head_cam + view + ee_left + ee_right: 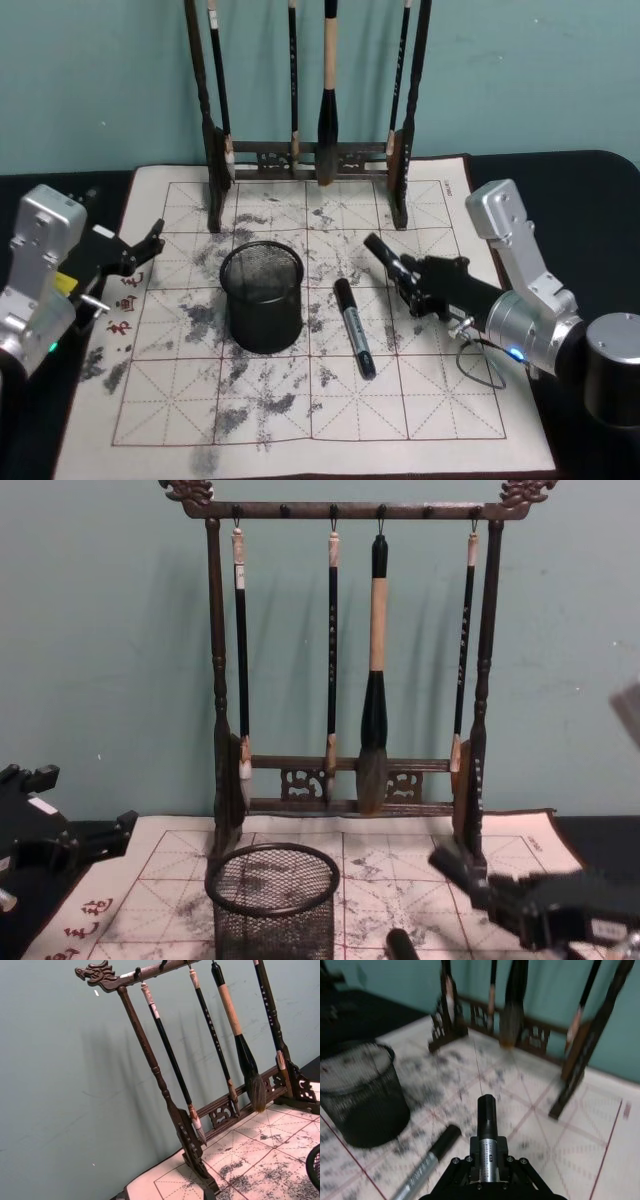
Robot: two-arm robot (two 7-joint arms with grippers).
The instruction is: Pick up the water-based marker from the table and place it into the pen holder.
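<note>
- At the mat's right side, my right claw is clenched on the held marker, whose black cap points toward the brush rack.
- Between that claw and the pen holder, the loose marker lies flat on the ink-stained mat, just beside the holder and untouched.
- At the mat's left edge, my left claw hangs released, well apart from both markers.

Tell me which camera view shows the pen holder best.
The head view: the whole pen holder, from rim to base. The chest view cuts off its base, the right wrist view has it side-on at the edge, the left wrist view catches a sliver of mesh.
</note>
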